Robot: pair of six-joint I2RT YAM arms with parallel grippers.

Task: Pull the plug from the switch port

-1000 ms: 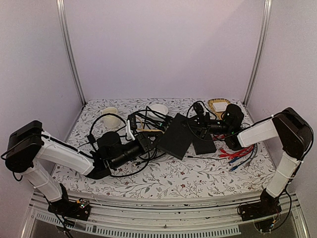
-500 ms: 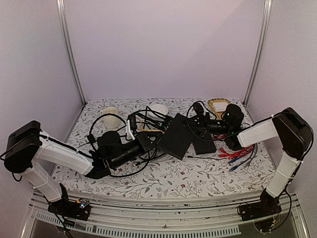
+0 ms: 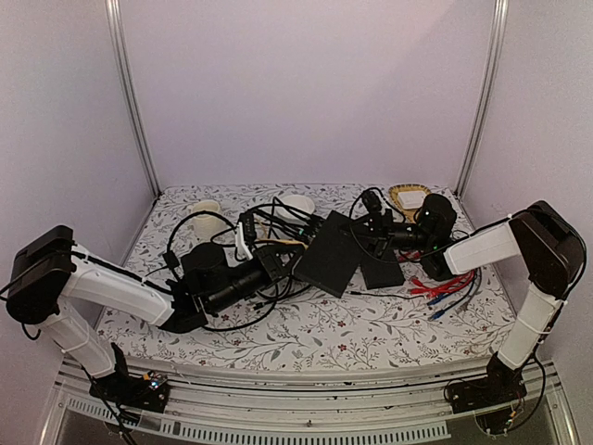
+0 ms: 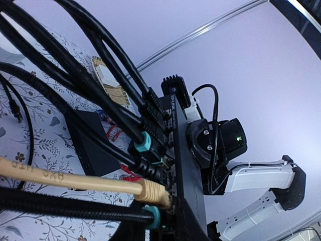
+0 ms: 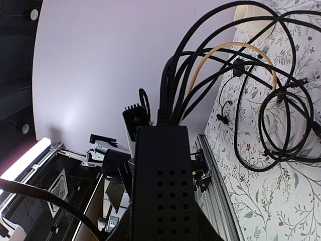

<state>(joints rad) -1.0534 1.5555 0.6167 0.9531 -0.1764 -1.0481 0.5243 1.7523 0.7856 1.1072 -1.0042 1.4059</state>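
The switch was held up over the middle of the worktop, with its port edge turned toward the left arm. A beige plug and several black cables sat in those ports. The right hand was clamped on the switch's far end. The left hand was just beside the port edge; it was nearly closed. A shorter black box lay on the worktop.
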